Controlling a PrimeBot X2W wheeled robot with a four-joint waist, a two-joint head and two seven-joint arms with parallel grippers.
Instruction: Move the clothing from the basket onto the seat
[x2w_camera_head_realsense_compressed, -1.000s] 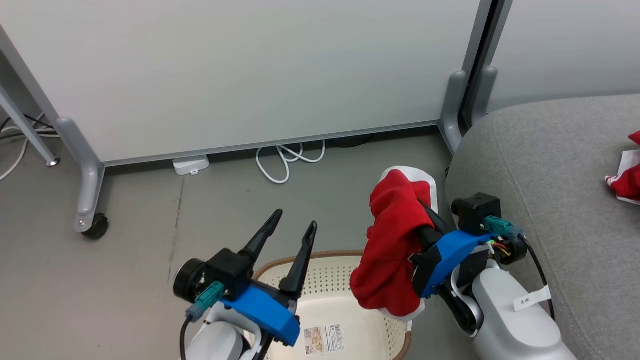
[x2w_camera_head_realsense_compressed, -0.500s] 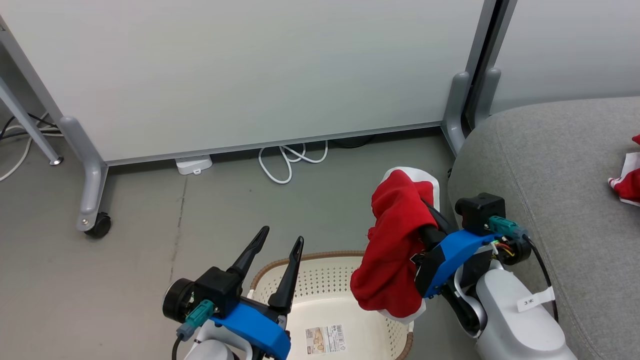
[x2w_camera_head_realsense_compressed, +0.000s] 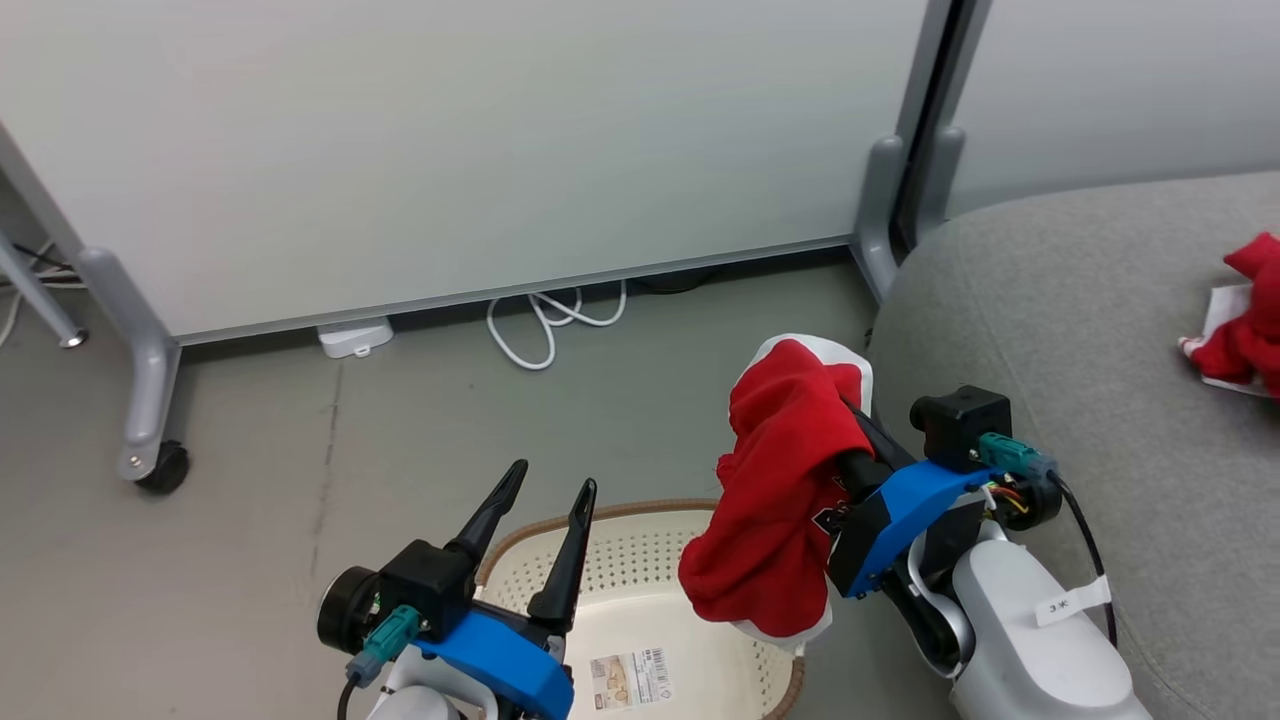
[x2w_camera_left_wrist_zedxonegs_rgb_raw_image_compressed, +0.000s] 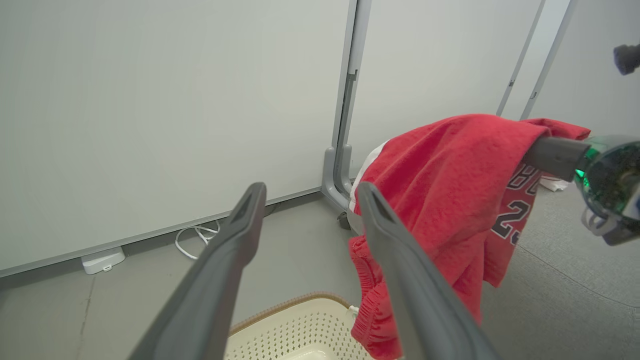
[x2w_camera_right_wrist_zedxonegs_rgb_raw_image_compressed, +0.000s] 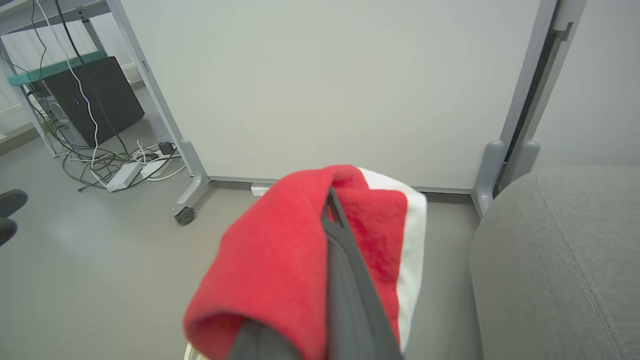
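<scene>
Two garments: one garment (x2w_camera_head_realsense_compressed: 775, 500), pinched by right gripper (x2w_camera_right_wrist_zedxonegs_rgb_raw_image_compressed: 332, 215), hangs clear of basket (x2w_camera_head_realsense_compressed: 640, 512) for carrying; other garment (x2w_camera_head_realsense_compressed: 1235, 335) at right edge of seat (x2w_camera_head_realsense_compressed: 1080, 330). Left gripper (x2w_camera_head_realsense_compressed: 552, 476) spread, empty.

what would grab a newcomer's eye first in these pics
The bright red garment clamped in the right gripper, hanging over the basket rim just beside the grey seat. Then a second red garment lying on the seat at the far right, and the left gripper open above the basket.
</scene>
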